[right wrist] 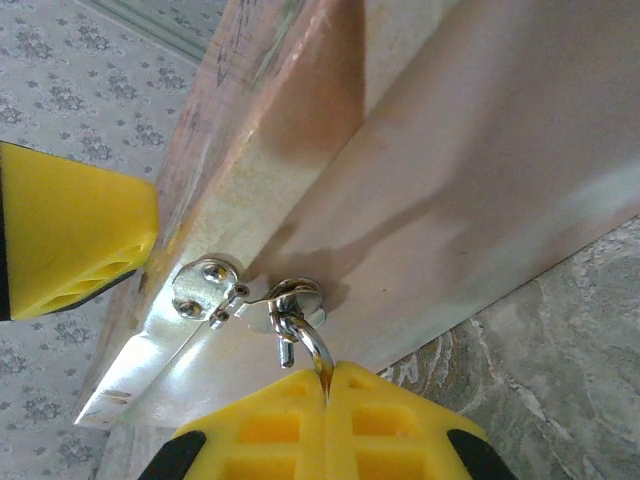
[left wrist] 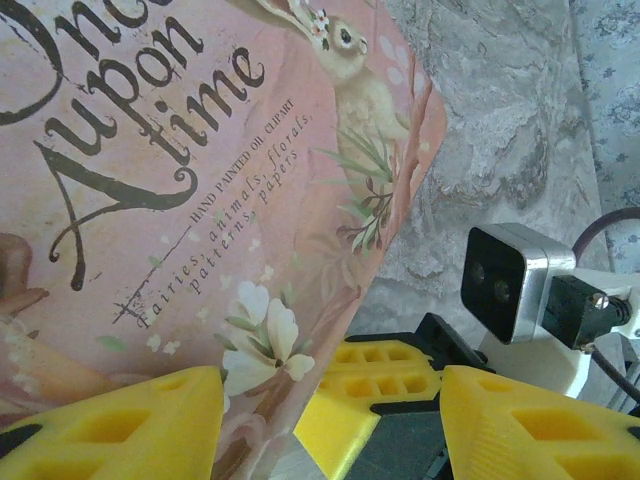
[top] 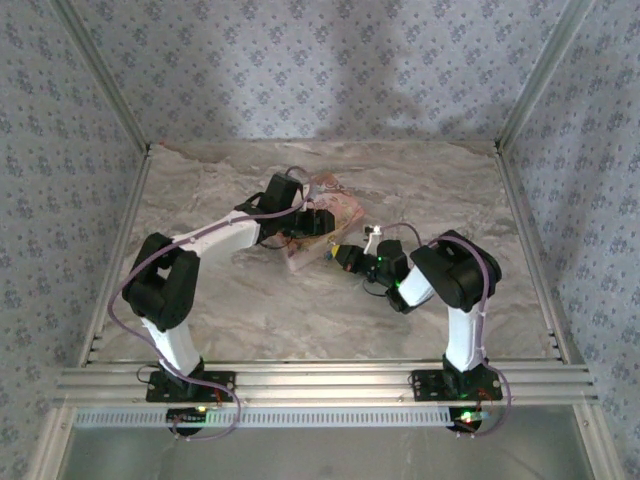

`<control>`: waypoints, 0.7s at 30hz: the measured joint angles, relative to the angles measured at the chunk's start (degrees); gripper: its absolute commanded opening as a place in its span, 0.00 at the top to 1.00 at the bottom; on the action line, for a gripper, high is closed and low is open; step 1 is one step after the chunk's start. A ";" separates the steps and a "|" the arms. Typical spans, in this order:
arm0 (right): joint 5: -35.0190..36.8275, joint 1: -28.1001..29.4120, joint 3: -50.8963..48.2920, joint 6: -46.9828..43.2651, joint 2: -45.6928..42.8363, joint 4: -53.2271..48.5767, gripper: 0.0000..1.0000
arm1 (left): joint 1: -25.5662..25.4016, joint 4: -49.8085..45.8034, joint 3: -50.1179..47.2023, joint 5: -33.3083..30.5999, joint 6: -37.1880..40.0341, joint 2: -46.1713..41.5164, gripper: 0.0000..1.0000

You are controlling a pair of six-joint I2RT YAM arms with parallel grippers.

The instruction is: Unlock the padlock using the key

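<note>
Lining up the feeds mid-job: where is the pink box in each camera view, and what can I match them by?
Top external: pink box lies in the middle of the table.
Left wrist: pink box covers the upper left, printed face to the camera.
Right wrist: pink box runs diagonally from top centre to lower left, with a metal hasp on its side.
Shared landmark: marbled tabletop.
</note>
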 measured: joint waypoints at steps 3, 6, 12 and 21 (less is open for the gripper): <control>0.39 0.13 0.02 0.76 0.37 0.70 1.00 | -0.04 0.20 -0.09 -0.35 -0.35 -0.04 0.40; 1.07 0.13 0.00 1.46 0.63 1.05 1.00 | -0.28 0.94 -0.59 -0.90 -0.74 -0.31 0.40; 2.82 0.13 -0.44 3.19 0.83 2.27 1.00 | -0.37 2.91 -1.90 -1.70 -2.16 -0.90 0.40; 4.61 0.11 -0.74 6.36 1.01 2.99 1.00 | -1.25 4.72 -2.86 -2.80 -3.93 -1.25 0.40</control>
